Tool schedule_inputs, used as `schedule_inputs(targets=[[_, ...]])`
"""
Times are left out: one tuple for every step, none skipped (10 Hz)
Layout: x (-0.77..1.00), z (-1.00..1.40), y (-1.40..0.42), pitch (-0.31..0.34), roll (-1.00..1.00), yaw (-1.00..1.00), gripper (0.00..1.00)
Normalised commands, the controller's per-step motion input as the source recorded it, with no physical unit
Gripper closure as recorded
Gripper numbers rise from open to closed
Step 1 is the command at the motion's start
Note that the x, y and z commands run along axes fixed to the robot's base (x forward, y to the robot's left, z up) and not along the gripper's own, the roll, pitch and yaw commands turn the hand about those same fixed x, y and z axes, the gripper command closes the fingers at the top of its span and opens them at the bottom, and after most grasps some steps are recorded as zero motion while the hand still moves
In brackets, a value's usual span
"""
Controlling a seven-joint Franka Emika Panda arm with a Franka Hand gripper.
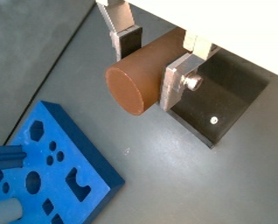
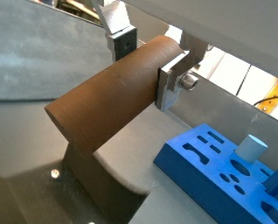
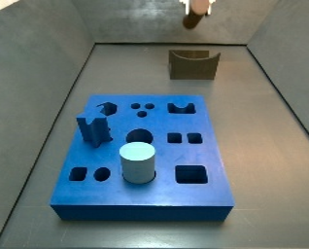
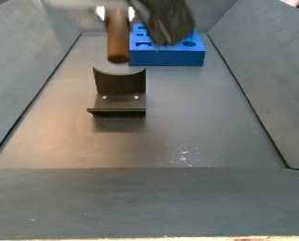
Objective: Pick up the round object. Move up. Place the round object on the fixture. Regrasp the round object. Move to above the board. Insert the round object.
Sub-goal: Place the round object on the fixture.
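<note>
My gripper (image 1: 151, 66) is shut on the round object (image 1: 132, 90), a brown-orange cylinder peg with a lighter end face, gripped across its side between both silver fingers. Both wrist views show this grip; the peg (image 2: 100, 114) looks long there. In a side view the peg (image 4: 118, 40) hangs slanted in the air just above the fixture (image 4: 118, 92), a dark block with a U-shaped notch. The fixture also shows beside the peg (image 1: 229, 96) and at the far end of the floor (image 3: 192, 64). The blue board (image 3: 144, 156) lies apart from the gripper (image 3: 196, 10).
A pale white-green cylinder (image 3: 138, 161) and a dark blue upright piece (image 3: 92, 128) stand in the board's holes. Grey walls enclose the floor on all sides. The board also shows in a wrist view (image 1: 54, 166) and behind the fixture (image 4: 171, 49).
</note>
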Motion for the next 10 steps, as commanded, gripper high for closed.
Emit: schedule_inputs(targets=[[0.15, -1.00, 0.13, 0.320, -1.00, -0.12, 1.00], [0.15, -1.00, 0.14, 0.339, -1.00, -0.17, 1.00], [0.16, -1.00, 0.14, 0.339, -1.00, -0.24, 1.00], [0.17, -1.00, 0.14, 0.279, -0.82, -0.23, 1.00], [0.18, -1.00, 0.14, 0.217, -0.63, -0.24, 1.00], [0.17, -0.93, 0.13, 0.147, -0.49, -0.25, 1.00], [0.13, -0.68, 0.09, 0.057, -0.38, -0.24, 1.00], [0.11, -0.49, 0.07, -0.005, -0.34, -0.22, 1.00], [0.10, -0.39, 0.07, -0.036, -0.31, -0.21, 1.00], [0.07, -0.30, 0.08, -0.093, -0.25, -0.17, 1.00]])
